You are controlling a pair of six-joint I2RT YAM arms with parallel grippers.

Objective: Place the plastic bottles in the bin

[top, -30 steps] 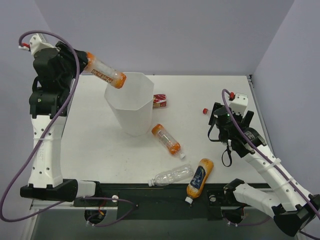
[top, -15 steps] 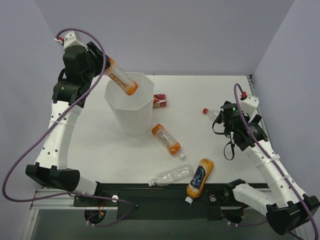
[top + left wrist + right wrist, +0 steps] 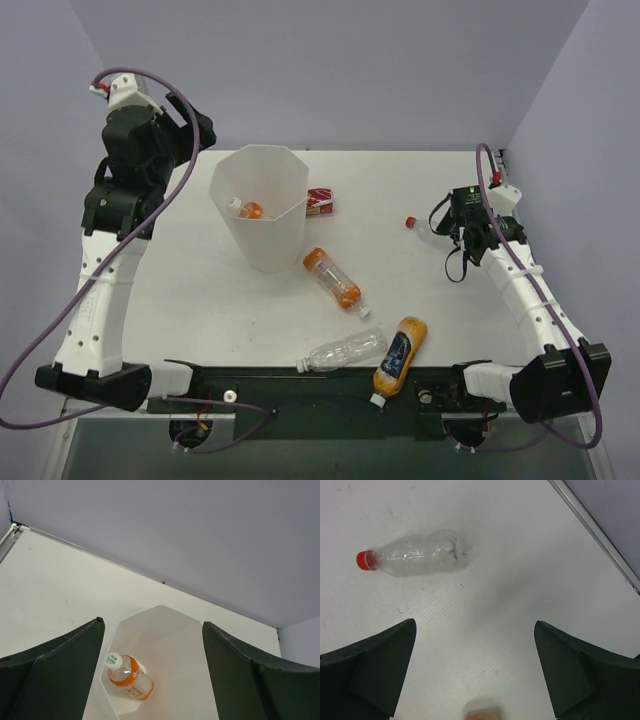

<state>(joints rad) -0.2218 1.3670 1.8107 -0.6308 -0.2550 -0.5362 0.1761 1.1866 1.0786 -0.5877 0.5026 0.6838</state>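
The white bin [image 3: 272,245] stands at the back left. Lying at its bottom is a white-capped clear bottle with an orange label [image 3: 246,210], which the left wrist view shows too [image 3: 129,676]. My left gripper [image 3: 198,131] hangs open and empty above the bin [image 3: 175,645], just left of its rim. On the table in front lie a clear bottle with an orange label [image 3: 332,278], an all-clear bottle [image 3: 346,350] and an orange bottle with a dark blue label [image 3: 399,355]. My right gripper [image 3: 475,624] is open over bare table on the right.
A clear bottle with a red cap [image 3: 415,560] lies just beyond the right gripper [image 3: 465,236]; only its cap end [image 3: 411,221] shows from above. A small red box [image 3: 320,201] sits right of the bin. The table's right edge rail [image 3: 600,532] is close.
My left gripper has opened, and the orange-labelled bottle it held over the rim has dropped into the bin. The left arm pulled back leftward. The right arm swung toward the far right.
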